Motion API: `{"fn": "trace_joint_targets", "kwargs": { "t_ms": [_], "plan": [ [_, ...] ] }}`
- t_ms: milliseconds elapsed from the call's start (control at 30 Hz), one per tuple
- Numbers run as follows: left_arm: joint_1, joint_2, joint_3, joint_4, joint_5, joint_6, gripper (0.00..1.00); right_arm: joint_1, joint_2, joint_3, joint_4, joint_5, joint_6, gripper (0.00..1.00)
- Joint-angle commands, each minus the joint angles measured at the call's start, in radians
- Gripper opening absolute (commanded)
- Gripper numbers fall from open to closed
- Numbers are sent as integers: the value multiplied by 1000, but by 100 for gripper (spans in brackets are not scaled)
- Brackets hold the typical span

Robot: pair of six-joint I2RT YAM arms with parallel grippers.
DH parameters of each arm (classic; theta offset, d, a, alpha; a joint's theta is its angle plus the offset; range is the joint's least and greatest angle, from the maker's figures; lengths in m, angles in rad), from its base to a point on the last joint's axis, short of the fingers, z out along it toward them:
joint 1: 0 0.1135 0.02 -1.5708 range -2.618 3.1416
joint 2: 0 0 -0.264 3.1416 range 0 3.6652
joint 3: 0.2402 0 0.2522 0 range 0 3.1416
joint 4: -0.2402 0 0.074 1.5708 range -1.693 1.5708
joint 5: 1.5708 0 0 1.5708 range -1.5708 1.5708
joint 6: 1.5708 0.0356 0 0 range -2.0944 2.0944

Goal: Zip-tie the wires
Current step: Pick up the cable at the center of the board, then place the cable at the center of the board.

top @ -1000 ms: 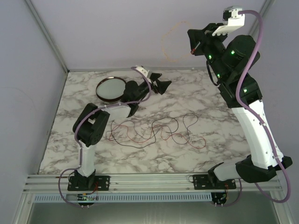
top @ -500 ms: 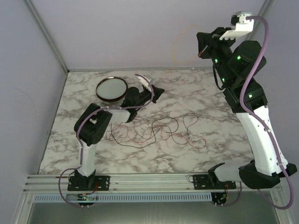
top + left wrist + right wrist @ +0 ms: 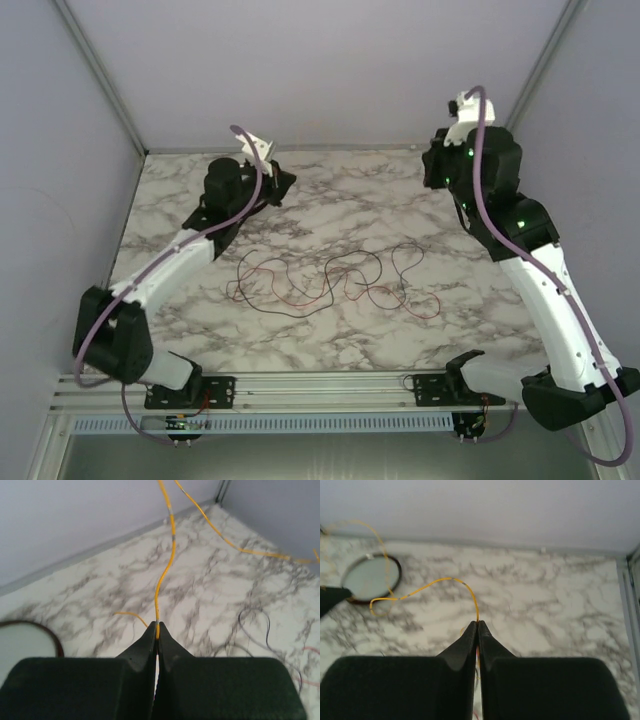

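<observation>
Top view: the wires (image 3: 330, 280), red and dark loops, lie loose mid-way across the marble table (image 3: 400, 210), clear of both arms. Left wrist view: left gripper (image 3: 157, 626) pinched tight on a yellow strand (image 3: 167, 570). Right wrist view: right gripper (image 3: 478, 624) likewise clamped on the yellow strand; round dish (image 3: 370, 577) beyond, at left.

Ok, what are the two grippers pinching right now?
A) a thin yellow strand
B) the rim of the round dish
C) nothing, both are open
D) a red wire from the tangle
A: in each wrist view a yellow strand runs out from the shut tips of the left gripper and the right gripper, while the wires lie on the table.
</observation>
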Motion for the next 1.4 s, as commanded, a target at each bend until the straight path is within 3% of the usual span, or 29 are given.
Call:
{"fn": "trace_joint_targets", "kwargs": {
  "t_ms": [0, 367, 600, 867, 1100, 1367],
  "plan": [
    [10, -142, 11, -455, -129, 89, 0, -4, -51, -55, -159, 14, -15, 0],
    [54, -387, 12, -1040, -283, -37, 0, 27, -43, -237, -388, 101, 110, 0],
    [81, -405, 37, -1293, -368, -18, 0, 51, -21, -325, -399, 118, 202, 0],
    [103, -319, 95, -1360, -421, 35, 0, 106, 93, -383, -445, 175, 247, 0],
    [102, -185, 215, -1480, -406, 198, 0, 111, 122, -444, -406, 156, 255, 0],
    [103, -98, 200, -1473, -444, 223, 0, 111, 159, -487, -393, 156, 250, 0]
  ]
}}
